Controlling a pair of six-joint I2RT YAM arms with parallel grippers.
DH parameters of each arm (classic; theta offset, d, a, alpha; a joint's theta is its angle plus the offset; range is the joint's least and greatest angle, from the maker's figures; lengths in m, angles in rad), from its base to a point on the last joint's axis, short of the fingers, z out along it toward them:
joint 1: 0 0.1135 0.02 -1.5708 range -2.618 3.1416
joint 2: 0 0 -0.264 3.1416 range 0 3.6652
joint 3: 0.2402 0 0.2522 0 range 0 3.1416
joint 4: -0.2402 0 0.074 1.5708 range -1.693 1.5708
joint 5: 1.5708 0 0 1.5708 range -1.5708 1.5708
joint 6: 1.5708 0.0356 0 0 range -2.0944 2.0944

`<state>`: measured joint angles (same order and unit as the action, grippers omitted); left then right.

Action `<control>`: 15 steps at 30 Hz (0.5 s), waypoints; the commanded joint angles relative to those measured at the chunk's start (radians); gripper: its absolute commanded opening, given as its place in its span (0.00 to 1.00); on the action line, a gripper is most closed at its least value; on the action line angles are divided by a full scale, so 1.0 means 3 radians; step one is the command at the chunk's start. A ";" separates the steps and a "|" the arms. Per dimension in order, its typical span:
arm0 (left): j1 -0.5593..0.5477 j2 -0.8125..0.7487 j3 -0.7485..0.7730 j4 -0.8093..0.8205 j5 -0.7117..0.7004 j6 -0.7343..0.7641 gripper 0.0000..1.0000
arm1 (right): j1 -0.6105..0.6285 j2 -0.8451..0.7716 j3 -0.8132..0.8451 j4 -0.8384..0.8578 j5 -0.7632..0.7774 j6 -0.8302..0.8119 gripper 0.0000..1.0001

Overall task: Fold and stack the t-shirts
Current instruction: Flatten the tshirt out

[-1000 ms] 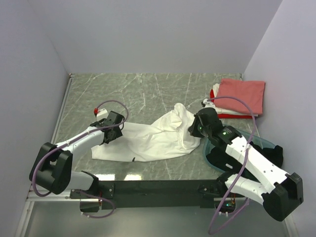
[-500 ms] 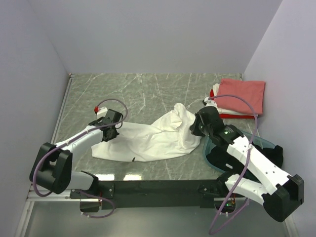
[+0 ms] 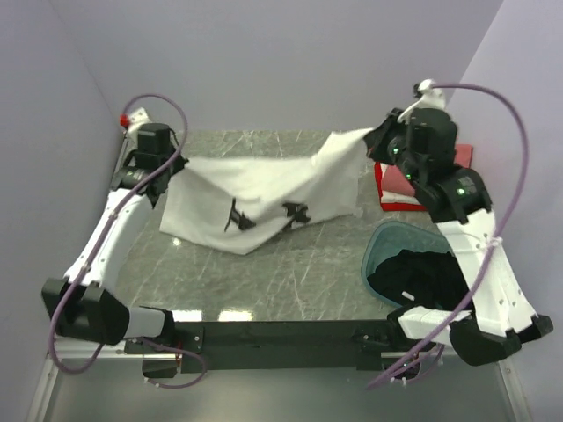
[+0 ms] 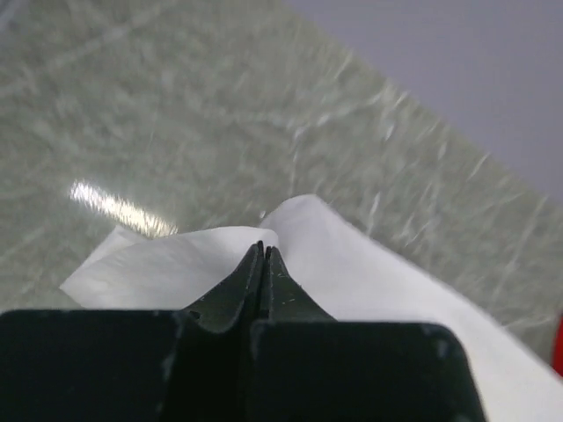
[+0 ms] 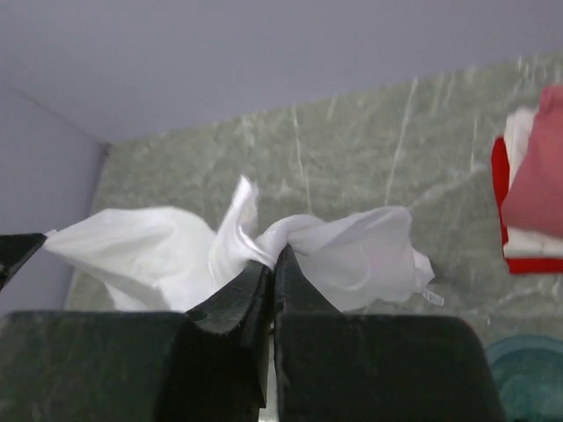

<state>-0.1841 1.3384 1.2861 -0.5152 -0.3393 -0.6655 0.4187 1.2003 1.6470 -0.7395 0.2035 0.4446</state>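
Observation:
A large white t-shirt [image 3: 264, 189] with a dark graphic hangs spread in the air between both arms, its lower edge near the table. My left gripper [image 3: 172, 165] is shut on its left corner, and the wrist view shows the white cloth [image 4: 352, 272] pinched at the gripper's [image 4: 264, 251] closed tips. My right gripper [image 3: 378, 137] is shut on the right corner, where bunched white cloth [image 5: 361, 255] sits at its [image 5: 274, 260] tips. A stack of folded red and pink shirts [image 3: 393, 192] lies at the back right, partly behind the right arm. A black shirt [image 3: 422, 272] fills the tub.
The translucent teal tub [image 3: 380, 239] stands at the front right by the right arm's base. The folded stack [image 5: 537, 176] and the tub's rim [image 5: 528, 378] show at the right of the right wrist view. Grey walls close in the green marble table [image 3: 290, 272].
The left gripper shut on the white shirt's corner. Both arms then rose and moved back, lifting the shirt off the table and spreading it so the graphic shows.

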 commanded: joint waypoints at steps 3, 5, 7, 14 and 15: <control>0.0275 -0.0876 -0.0153 0.0316 -0.0377 -0.0006 0.00 | -0.0015 -0.0569 0.0263 -0.0113 0.0079 -0.0096 0.00; 0.0357 -0.1004 -0.0415 0.0377 -0.0377 -0.0082 0.01 | -0.0015 -0.0881 -0.0201 -0.0036 -0.0008 -0.0025 0.00; 0.0475 -0.0974 -0.0819 0.0388 -0.0230 -0.0159 0.01 | -0.0015 -0.1106 -0.0772 0.0066 -0.0141 0.0062 0.00; 0.0578 -0.0866 -0.1796 0.0592 0.0277 -0.0456 0.38 | 0.0582 -0.1409 -0.2262 0.0353 -0.0198 0.0588 0.00; 0.0573 -0.0907 -0.1949 0.0633 0.0292 -0.0481 0.56 | 0.0750 -0.1409 -0.2360 0.0368 -0.0177 0.0629 0.00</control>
<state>-0.0154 1.1309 0.7662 -0.3531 -0.3126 -0.7582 0.5583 0.7624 1.0260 -0.6624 0.1448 0.5564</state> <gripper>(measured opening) 0.493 0.022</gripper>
